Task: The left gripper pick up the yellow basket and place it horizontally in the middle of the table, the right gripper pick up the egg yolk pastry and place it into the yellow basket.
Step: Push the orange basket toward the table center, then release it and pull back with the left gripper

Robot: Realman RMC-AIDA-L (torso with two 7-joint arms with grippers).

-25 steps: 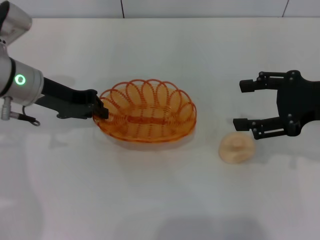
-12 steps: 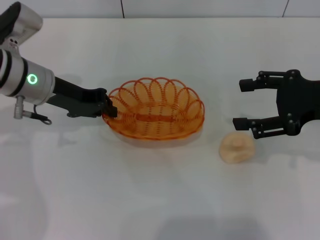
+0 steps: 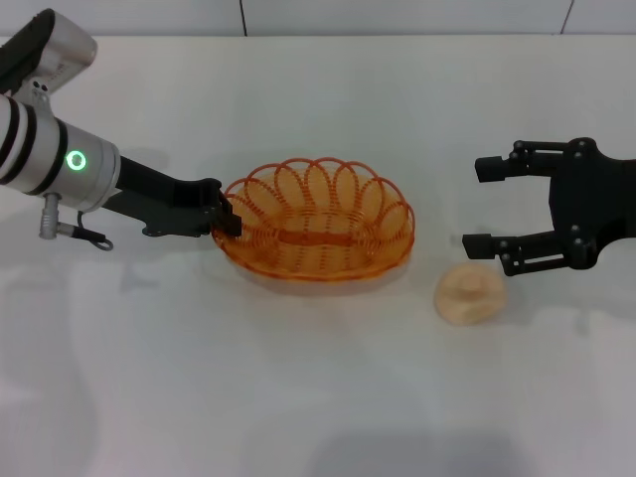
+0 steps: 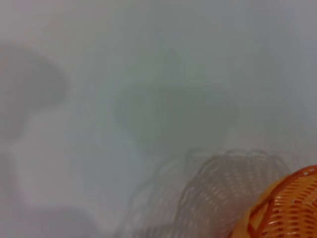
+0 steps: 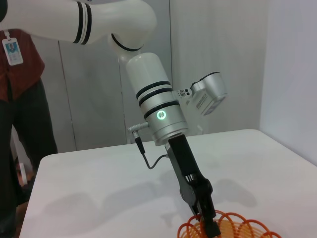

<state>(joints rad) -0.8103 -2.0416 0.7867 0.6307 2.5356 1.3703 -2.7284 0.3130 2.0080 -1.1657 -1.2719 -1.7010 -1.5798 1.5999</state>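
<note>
The yellow basket (image 3: 318,221), an oval orange wire basket, is held near the middle of the white table (image 3: 298,397), its long axis left to right. My left gripper (image 3: 227,220) is shut on its left rim. The basket's edge shows in the left wrist view (image 4: 282,210) and in the right wrist view (image 5: 233,229). The egg yolk pastry (image 3: 470,293) lies on the table right of the basket. My right gripper (image 3: 479,206) is open, just above and right of the pastry, apart from it. The left gripper also shows in the right wrist view (image 5: 208,218).
The table's far edge (image 3: 318,37) meets a wall. A person in a red top (image 5: 20,99) stands at the table's left side in the right wrist view.
My left gripper has carried the basket to the right, toward the table's middle. The right gripper and the pastry have not moved.
</note>
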